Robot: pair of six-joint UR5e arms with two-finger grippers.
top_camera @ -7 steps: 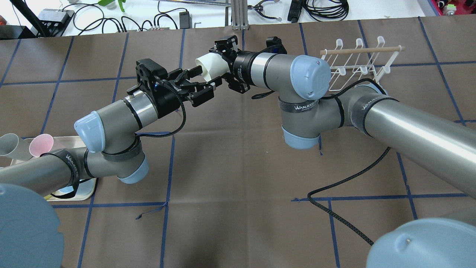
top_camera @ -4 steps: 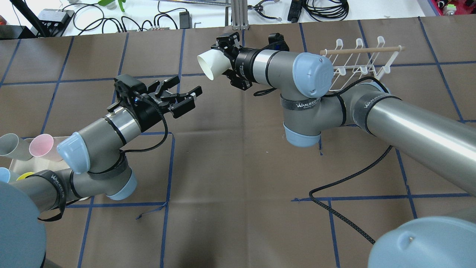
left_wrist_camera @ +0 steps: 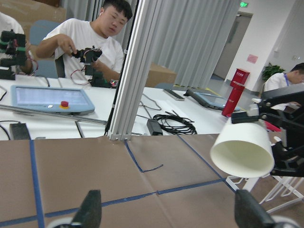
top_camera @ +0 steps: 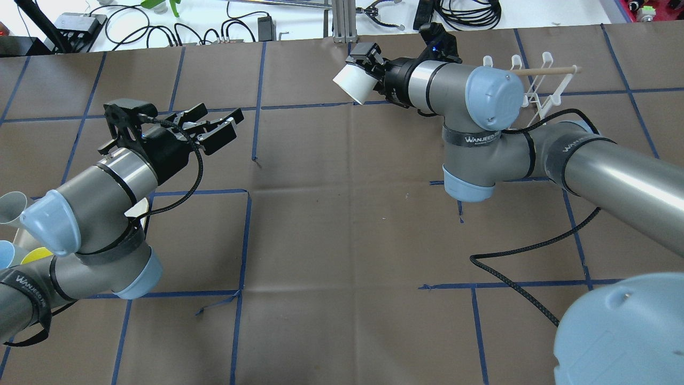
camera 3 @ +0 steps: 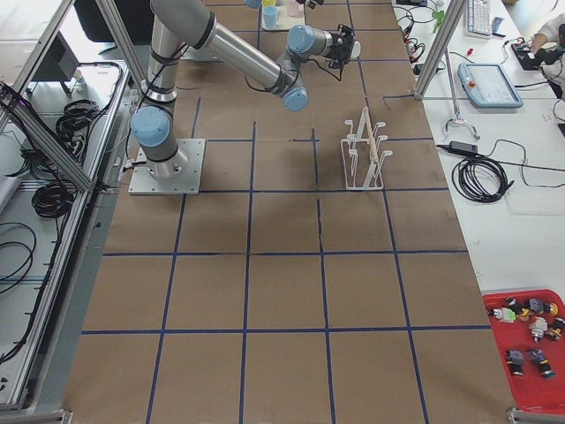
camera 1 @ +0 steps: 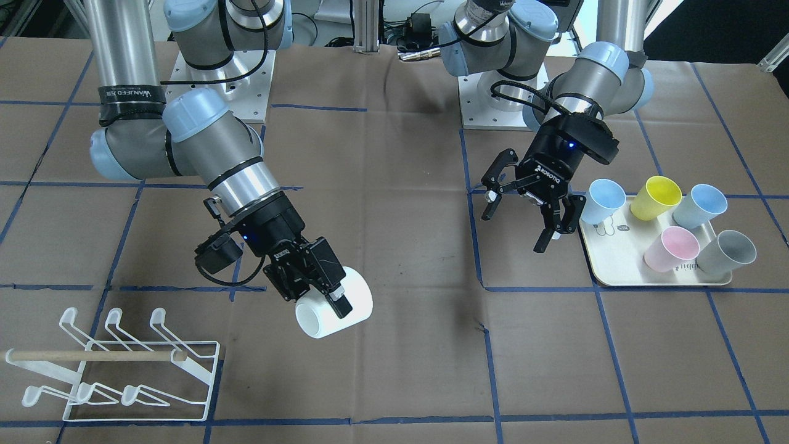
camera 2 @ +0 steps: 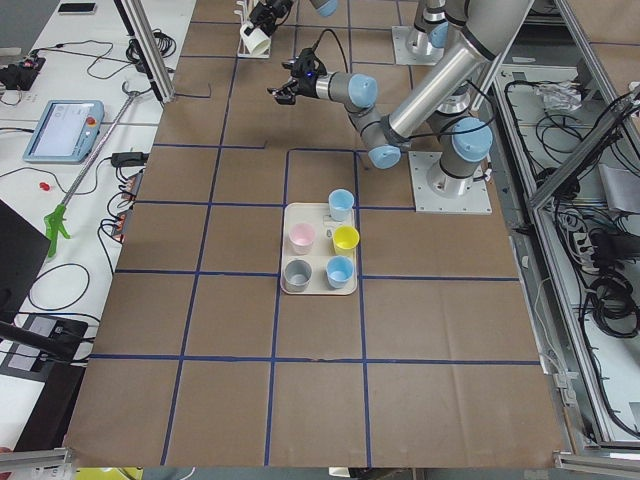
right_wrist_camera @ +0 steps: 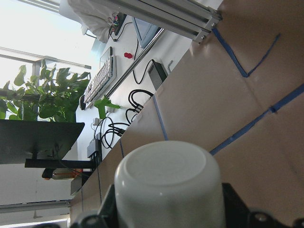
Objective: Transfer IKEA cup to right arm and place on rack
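Observation:
A white IKEA cup (camera 1: 345, 311) hangs on its side above the table, held by the right arm's gripper (camera 1: 325, 300), which is shut on it. In the overhead view the cup (top_camera: 351, 83) points its open mouth left, with that gripper (top_camera: 367, 70) just left of the rack (top_camera: 541, 85). The white wire rack (camera 1: 123, 370) with its wooden dowel stands on the table near the far edge. My left gripper (top_camera: 220, 122) is open and empty, well to the left of the cup. The left wrist view shows the cup (left_wrist_camera: 242, 149) ahead at the right.
A cream tray (camera 1: 607, 265) by the left arm holds blue, yellow, pink and grey cups. A black braided cable (top_camera: 513, 262) loops on the mat near the right arm. Cables and an aluminium post (left_wrist_camera: 130, 85) lie beyond the table's far edge, where people sit.
My left gripper has drawn back to the left, away from the cup, staying open. The right arm has carried the cup to the right, toward the rack.

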